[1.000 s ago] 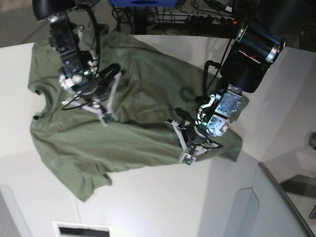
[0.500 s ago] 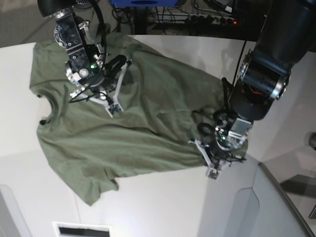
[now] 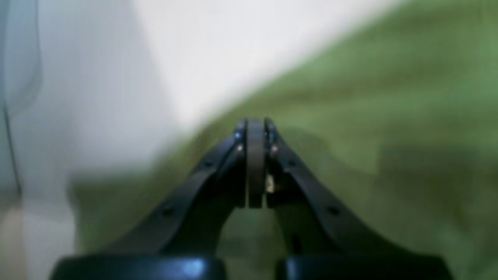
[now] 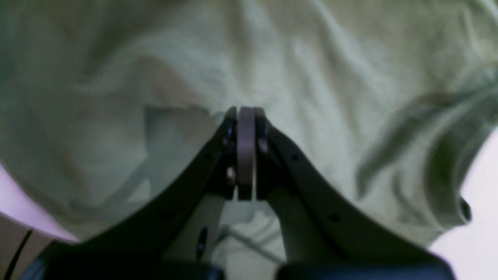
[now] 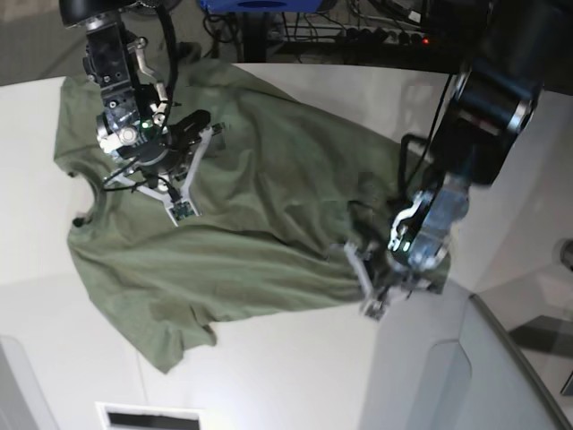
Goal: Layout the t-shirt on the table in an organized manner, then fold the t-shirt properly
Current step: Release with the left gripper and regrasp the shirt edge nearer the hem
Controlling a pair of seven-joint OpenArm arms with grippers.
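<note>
The olive t-shirt [image 5: 269,197] lies spread and wrinkled on the white table [image 5: 286,358], its neck opening toward the left. My right gripper [image 5: 181,211] hovers over the shirt's chest near the collar. In the right wrist view it [image 4: 245,111] is shut, pads together, with only the t-shirt [image 4: 330,77] behind it. My left gripper [image 5: 372,309] sits at the shirt's lower right hem. In the left wrist view it [image 3: 255,124] is shut with nothing visible between the pads. It stands over the edge where the blurred t-shirt [image 3: 369,116] meets the bare table [image 3: 218,50].
A grey translucent panel [image 5: 501,376] rises at the table's lower right corner, close to my left arm. Cables and a power strip [image 5: 385,36] run behind the far edge. A white slot with a dark strip [image 5: 148,417] sits at the bottom.
My left gripper has moved a little, staying near the shirt's lower right hem. The right gripper shifted slightly near the collar. The shirt's wrinkles shifted a little.
</note>
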